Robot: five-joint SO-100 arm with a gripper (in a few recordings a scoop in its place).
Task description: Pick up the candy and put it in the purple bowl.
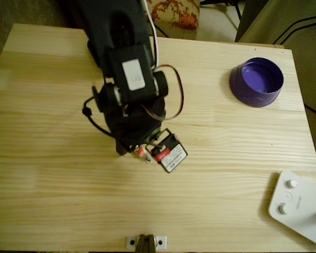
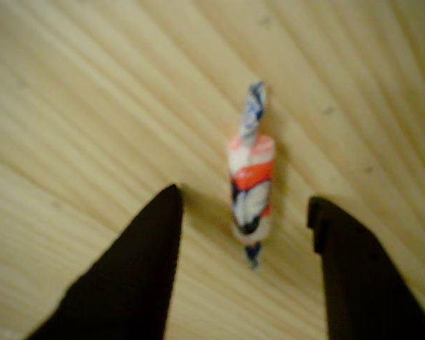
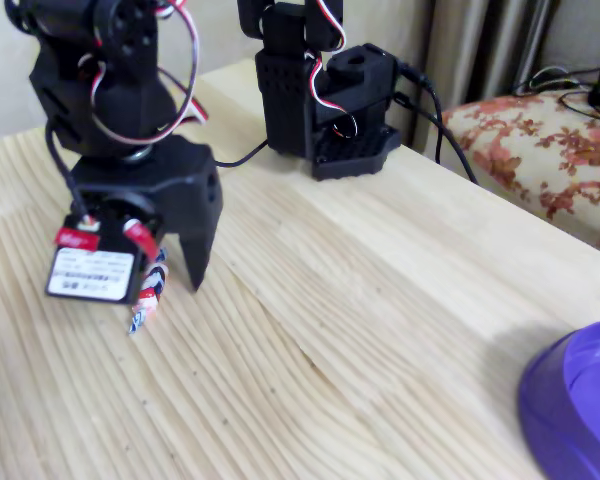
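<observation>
While its two dark fingers (image 2: 138, 276) stand parted on either side of the sweet, the robot's hand (image 2: 244, 212) hangs low over the tabletop (image 1: 68, 190), spread wide and clamping nothing. Seen through the wrist view, the candy (image 2: 250, 185) lies in the gap between the fingertips, somewhat closer to the right one, its long axis pointing away from the camera and running along the fingers rather than across them, so a squeeze would meet its narrow sides. One twisted end sits back behind the fingertips; the other twist reaches beyond them, out over the pale wood grain. Neither finger appears to touch the wrapper, though blur in that picture leaves the margin uncertain.

From the side, the fixed view places the candy (image 3: 148, 292) on the wood just under the hand (image 3: 170, 275), beside the labelled servo. From above, the candy (image 1: 142, 154) peeks out at the lower edge of the arm (image 1: 129, 79), near the middle of the tabletop.

Farther off, the purple bowl (image 1: 256, 81) stands well apart, toward the upper right corner in the overhead view, upright and apparently empty. A white device with knobs (image 1: 297, 205) rests at the lower right corner, clear of the route between the two.

Judging by this alignment, closing comes next, then a lift and a long carry rightward.
</observation>
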